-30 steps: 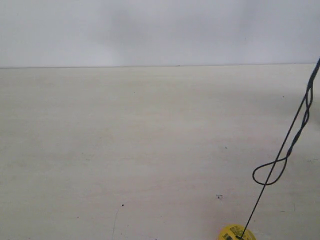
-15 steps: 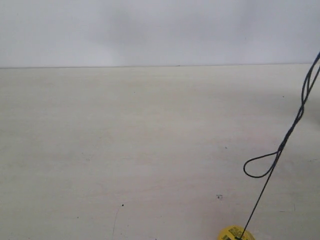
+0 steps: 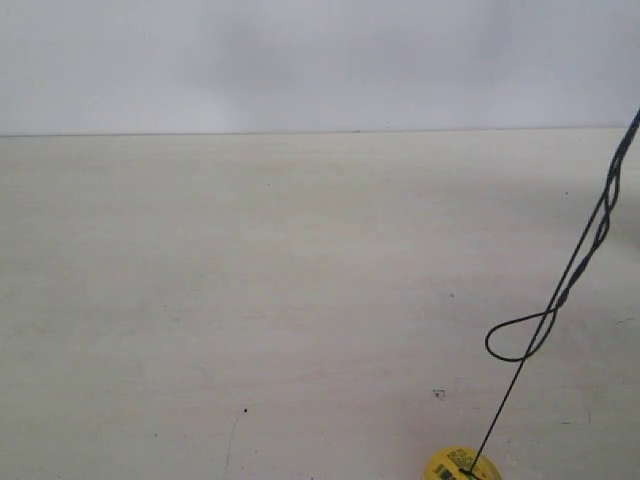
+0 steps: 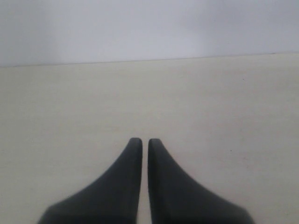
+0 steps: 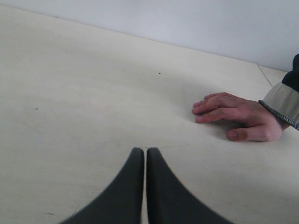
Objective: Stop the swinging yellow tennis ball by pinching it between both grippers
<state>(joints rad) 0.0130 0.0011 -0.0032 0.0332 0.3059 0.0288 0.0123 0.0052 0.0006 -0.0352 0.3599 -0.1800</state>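
Note:
The yellow tennis ball (image 3: 452, 466) shows only its top at the bottom edge of the exterior view, right of centre, with a barcode sticker on it. A thin dark string (image 3: 545, 320) with a loop rises from it to the upper right. Neither arm appears in the exterior view. My left gripper (image 4: 141, 142) is shut, its black wedge jaws almost touching, nothing between them, above bare table. My right gripper (image 5: 144, 151) is shut the same way, holding nothing. The ball is not in either wrist view.
A person's hand (image 5: 236, 116) with a striped sleeve cuff (image 5: 281, 103) rests flat on the pale table (image 3: 250, 280) beyond the right gripper. A white wall (image 3: 300, 60) stands behind the table.
The ball has drifted a little to the left along the bottom edge. The string's loop has shifted left and the strands above it have twisted.

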